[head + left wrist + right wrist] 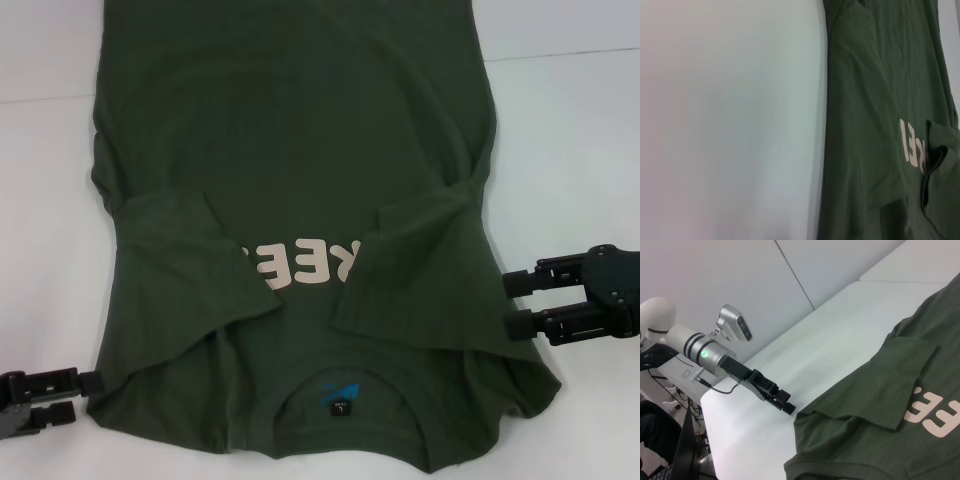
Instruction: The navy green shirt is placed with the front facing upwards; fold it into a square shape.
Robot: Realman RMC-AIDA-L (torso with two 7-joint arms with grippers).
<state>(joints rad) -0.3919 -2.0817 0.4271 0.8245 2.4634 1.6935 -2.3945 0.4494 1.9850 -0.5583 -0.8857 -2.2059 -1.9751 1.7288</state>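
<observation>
The navy green shirt point(300, 120) lies flat on the white table point(50, 250), collar nearest me, hem at the far side. Both sleeves point(190, 260) point(420, 270) are folded inward over the chest and partly cover the cream lettering point(300, 265). A blue-and-black neck label point(343, 395) shows inside the collar. My left gripper point(85, 396) is open and empty, low beside the shirt's left edge near the shoulder. My right gripper point(512, 305) is open and empty just off the right edge. The right wrist view shows the shirt point(865, 440) with the left gripper point(787, 407) at its edge.
The left wrist view shows bare table point(730, 120) beside the shirt point(875, 100). Seen from the right wrist, the table's edge point(707, 405) runs behind the left arm point(705, 352), with cables and dark equipment point(670, 440) on the floor beyond and a grey wall behind.
</observation>
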